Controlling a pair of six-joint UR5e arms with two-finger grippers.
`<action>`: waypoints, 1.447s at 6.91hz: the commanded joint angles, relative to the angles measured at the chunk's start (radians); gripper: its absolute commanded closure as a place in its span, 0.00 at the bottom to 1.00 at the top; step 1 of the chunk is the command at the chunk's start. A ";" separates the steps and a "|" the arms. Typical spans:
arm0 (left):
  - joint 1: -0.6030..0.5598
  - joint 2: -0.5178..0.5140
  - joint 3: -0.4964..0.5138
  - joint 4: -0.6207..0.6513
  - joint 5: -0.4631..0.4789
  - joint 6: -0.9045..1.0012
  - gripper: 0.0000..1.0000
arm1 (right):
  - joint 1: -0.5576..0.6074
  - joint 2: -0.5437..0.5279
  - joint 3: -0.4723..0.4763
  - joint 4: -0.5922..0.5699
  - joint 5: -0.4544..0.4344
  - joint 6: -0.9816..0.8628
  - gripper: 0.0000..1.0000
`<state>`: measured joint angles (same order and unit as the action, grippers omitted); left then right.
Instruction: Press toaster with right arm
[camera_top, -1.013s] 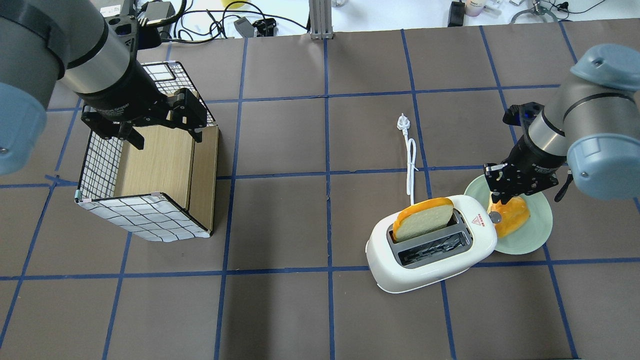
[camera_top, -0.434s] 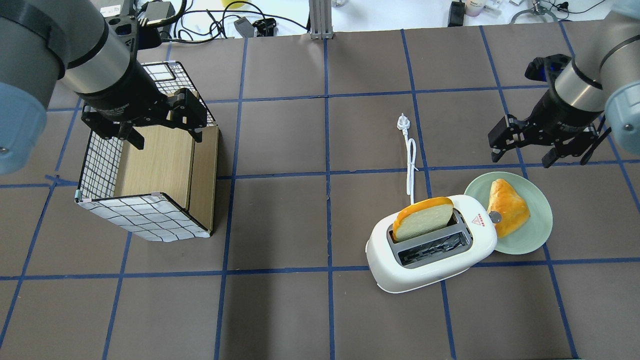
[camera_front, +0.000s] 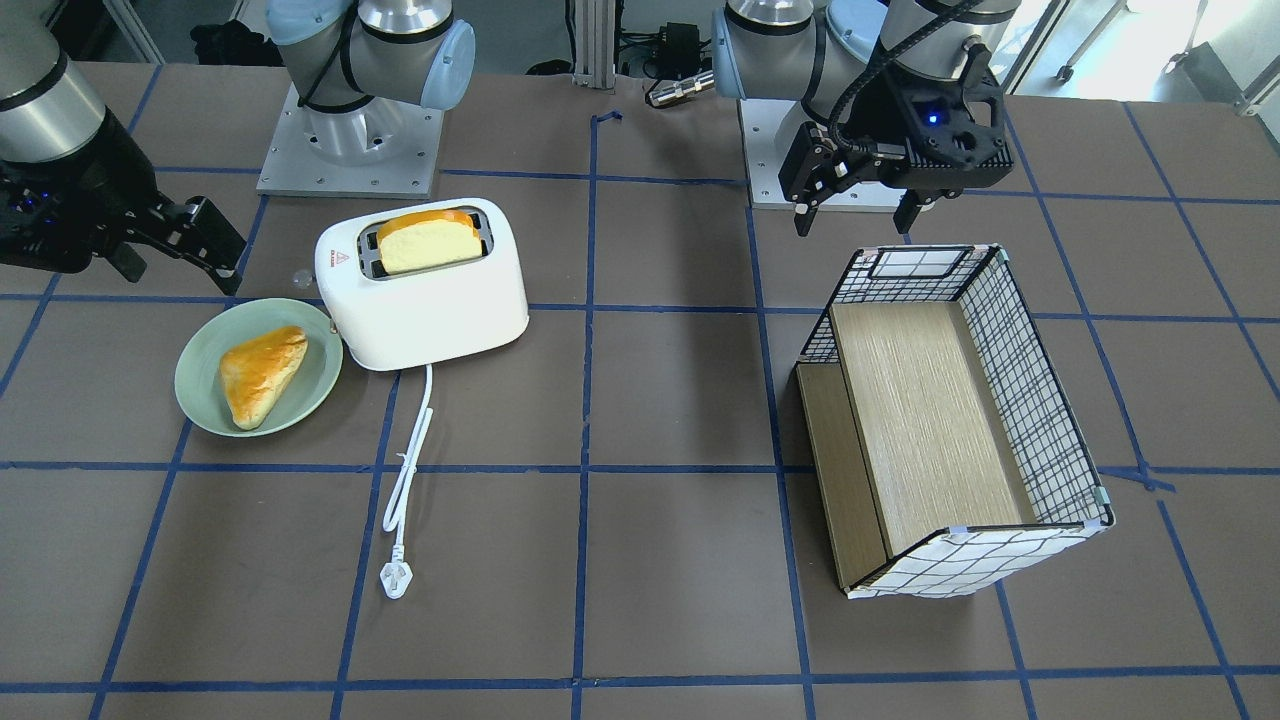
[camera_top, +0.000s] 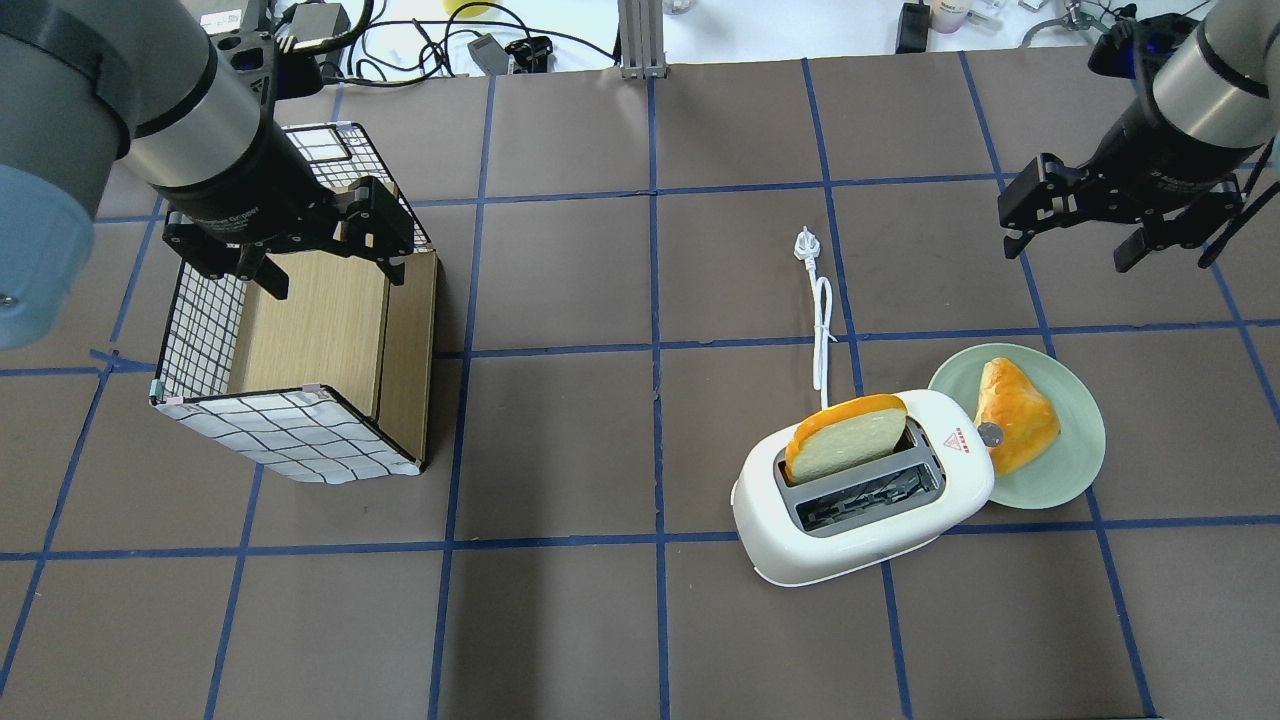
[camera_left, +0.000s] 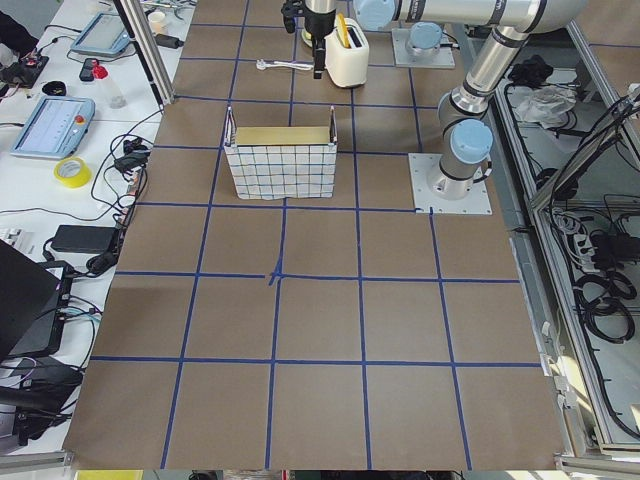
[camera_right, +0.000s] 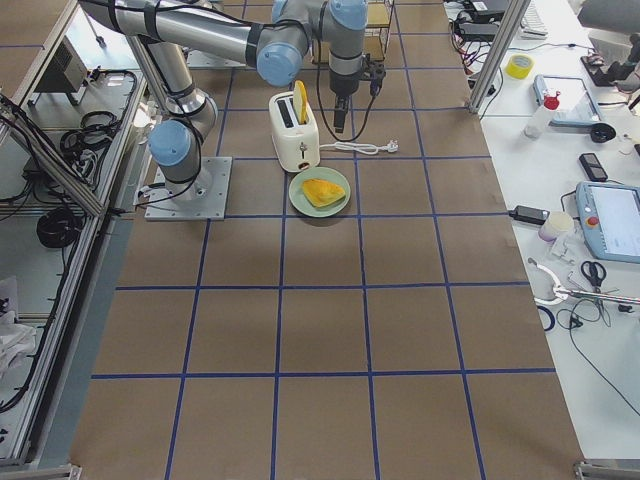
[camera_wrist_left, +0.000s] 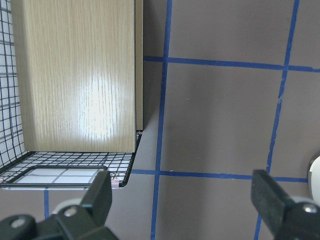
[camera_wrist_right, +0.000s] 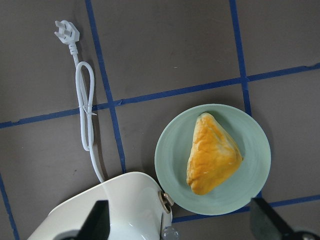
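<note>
The toaster (camera_top: 860, 520) is glossy white and rounded, with two grey-lined slots on top; a slice of bread (camera_top: 848, 440) stands upright in the slot farther from the robot, and the nearer slot is bare. A small red triangle sticker marks the top at its right end, and its white cord (camera_top: 822, 340) runs away across the table (camera_top: 600, 620) to a plug (camera_top: 805, 245). It stands on the robot's right half, its right end just beside a green plate (camera_top: 1075, 470) holding a golden pastry (camera_top: 1015, 415). The right tool (camera_top: 1068, 250) hangs in the air beyond the plate, jaws apart, well clear of the toaster. The left tool (camera_top: 335, 280), jaws apart too, hovers above a wire basket (camera_top: 300, 440). The table is dull brown, gridded with blue tape; white benches with cables and devices border it.
</note>
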<state>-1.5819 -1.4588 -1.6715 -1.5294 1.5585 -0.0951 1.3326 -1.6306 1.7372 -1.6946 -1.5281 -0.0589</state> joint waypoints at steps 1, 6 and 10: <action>0.000 0.000 -0.001 0.000 -0.002 0.000 0.00 | 0.086 0.000 -0.010 0.000 0.002 0.071 0.00; 0.000 0.000 0.001 0.000 -0.002 0.000 0.00 | 0.181 -0.021 -0.018 0.015 -0.010 0.162 0.00; 0.000 0.000 -0.001 0.000 -0.002 0.000 0.00 | 0.200 -0.038 -0.068 0.118 -0.020 0.185 0.00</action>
<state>-1.5815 -1.4588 -1.6715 -1.5294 1.5581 -0.0951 1.5300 -1.6679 1.6764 -1.5930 -1.5476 0.1196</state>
